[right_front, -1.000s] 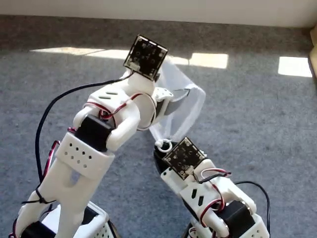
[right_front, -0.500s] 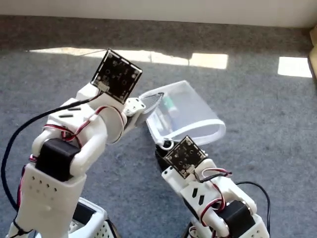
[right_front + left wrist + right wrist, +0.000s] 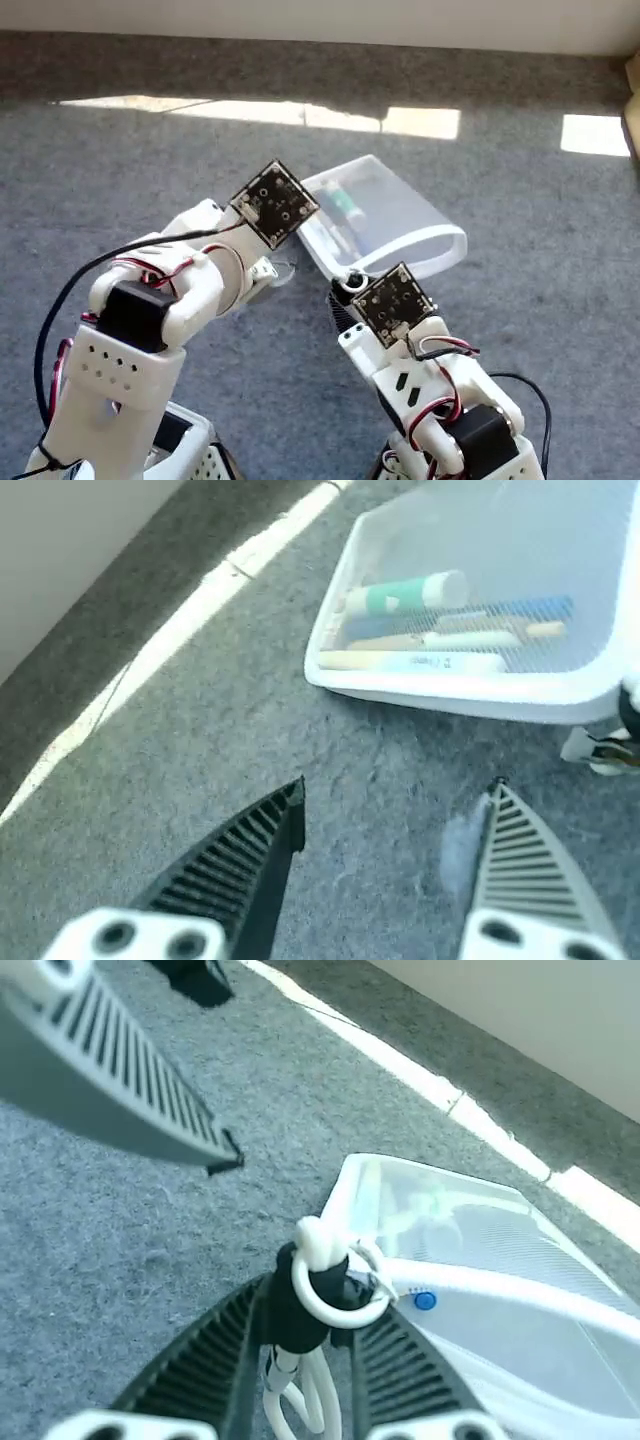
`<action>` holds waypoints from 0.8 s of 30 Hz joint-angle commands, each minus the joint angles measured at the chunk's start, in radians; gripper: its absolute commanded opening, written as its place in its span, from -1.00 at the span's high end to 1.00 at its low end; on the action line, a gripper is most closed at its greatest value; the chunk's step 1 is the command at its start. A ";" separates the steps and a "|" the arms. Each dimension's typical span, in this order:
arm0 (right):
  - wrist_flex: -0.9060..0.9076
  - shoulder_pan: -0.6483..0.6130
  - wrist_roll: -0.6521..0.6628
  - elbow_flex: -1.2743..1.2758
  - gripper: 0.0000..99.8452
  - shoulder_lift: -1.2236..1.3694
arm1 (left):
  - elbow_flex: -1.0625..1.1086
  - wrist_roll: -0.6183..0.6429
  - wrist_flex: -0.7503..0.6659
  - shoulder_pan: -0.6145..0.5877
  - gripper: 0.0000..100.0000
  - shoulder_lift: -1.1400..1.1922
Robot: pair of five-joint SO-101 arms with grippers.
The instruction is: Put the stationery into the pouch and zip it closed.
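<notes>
We note the left end effector point(image 3: 395, 800) with jaws apart and empty, the pouch point(image 3: 450, 693) just ahead of it with the stationery point(image 3: 430, 630) already inside. The right end effector point(image 3: 315, 1310) is clamped on the zip pull point(image 3: 312, 1238). We judge it is held that way to draw the zip shut.

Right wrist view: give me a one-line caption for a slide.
Right gripper shut on the zipper pull at one end of the mesh pouch held up over grey carpet.
</notes>
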 commanded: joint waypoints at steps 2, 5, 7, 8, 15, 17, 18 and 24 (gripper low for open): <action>-0.001 0.015 -0.014 -0.016 0.99 -0.007 | 0.091 -0.014 -0.092 0.065 0.45 -0.016; -0.002 0.015 -0.014 -0.018 0.99 -0.007 | 0.179 -0.012 -0.218 0.068 0.45 -0.016; -0.004 0.015 -0.014 -0.018 0.99 -0.007 | 0.225 -0.012 -0.278 0.076 0.45 -0.016; -0.004 0.015 -0.014 -0.018 0.99 -0.007 | 0.242 -0.012 -0.301 0.088 0.45 -0.016; -0.005 0.015 -0.041 -0.051 0.99 -0.007 | 0.311 -0.009 -0.413 0.128 0.45 -0.016; -0.004 0.015 -0.057 -0.056 0.99 -0.007 | 0.329 -0.009 -0.443 0.130 0.46 -0.016; -0.004 0.015 -0.057 -0.054 0.99 -0.007 | 0.335 -0.009 -0.453 0.130 0.46 -0.016; -0.004 0.013 -0.063 -0.054 0.99 -0.007 | 0.341 0.052 -0.500 0.140 0.45 -0.007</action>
